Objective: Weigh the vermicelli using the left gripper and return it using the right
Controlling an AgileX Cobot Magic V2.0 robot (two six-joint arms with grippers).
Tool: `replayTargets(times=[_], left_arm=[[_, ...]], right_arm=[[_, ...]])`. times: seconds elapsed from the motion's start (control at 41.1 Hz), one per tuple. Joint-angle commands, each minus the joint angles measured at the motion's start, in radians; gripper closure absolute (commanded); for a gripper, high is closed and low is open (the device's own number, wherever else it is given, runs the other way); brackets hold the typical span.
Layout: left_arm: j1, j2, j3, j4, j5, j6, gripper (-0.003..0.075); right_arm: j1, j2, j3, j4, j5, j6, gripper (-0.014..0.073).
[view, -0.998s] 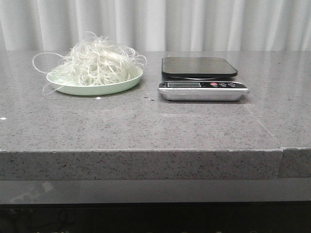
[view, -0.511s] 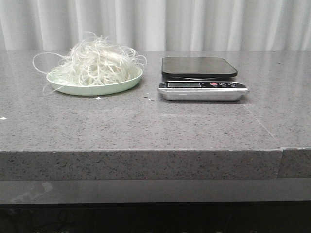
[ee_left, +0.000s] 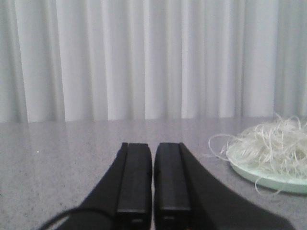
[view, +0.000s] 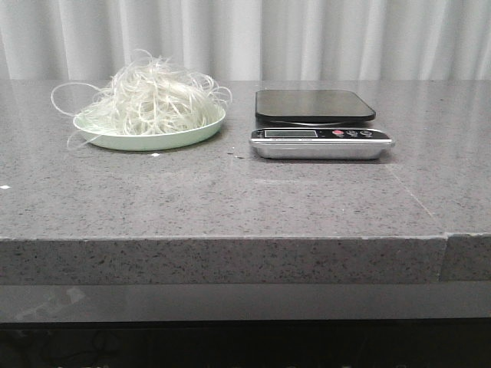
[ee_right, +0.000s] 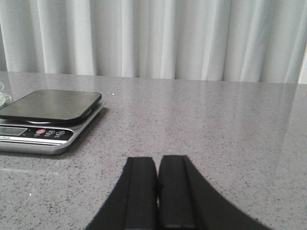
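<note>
A grey speckled stone table [view: 230, 199] stands before white curtains [view: 307, 38]. On its far left sits a pale-green plate [view: 192, 134] heaped with the vermicelli [view: 149, 100] — a fluffy whitish tangle with stray loops trailing past the rim. To the right of it, just apart, is a kitchen scale [view: 318, 126] with a dark weighing pad and a silver front strip carrying a small display and buttons; nothing lies on the pad.

The front view shows no arm at all. Only the wrist views reveal them: the left gripper [ee_left: 152, 177] hovers low over bare table left of the plate, its two black fingers pressed together and holding nothing, with the vermicelli off to its right. The right gripper [ee_right: 157, 187] is likewise closed and empty — it sits over bare table to the right of the scale.

Compared with the front view a second ago, the plate, noodles and scale lie exactly where they were.
</note>
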State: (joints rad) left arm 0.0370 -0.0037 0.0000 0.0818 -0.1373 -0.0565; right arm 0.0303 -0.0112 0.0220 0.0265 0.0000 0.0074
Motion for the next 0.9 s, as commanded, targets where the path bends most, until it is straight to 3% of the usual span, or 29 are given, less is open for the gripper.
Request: replayTargets(times=[0.0,0.17,0.535,0.876], left_arm=[[-0.008,-0.020,-0.056,-0.011,-0.098,-0.026,0.0579],[-0.008,-0.011,-0.259,-0.011,0.028,-0.028,0.0579],[-0.008,0.232,-0.756,-0.004,0.516,-0.026,0.0579],[-0.008,0.435,-0.807,-0.004,0.702,-0.026,0.0579]], right_arm=[[-0.003,-0.015,-0.092,0.004,-0.070,-0.007,0.0435],[-0.003,-0.003,-0.280,0.004,0.074,-0.007,0.0435],[-0.003,0.251,-0.662,0.004,0.377,-0.007,0.0435],[-0.003,0.476,-0.736,0.004,0.509,-0.007,0.0435]])
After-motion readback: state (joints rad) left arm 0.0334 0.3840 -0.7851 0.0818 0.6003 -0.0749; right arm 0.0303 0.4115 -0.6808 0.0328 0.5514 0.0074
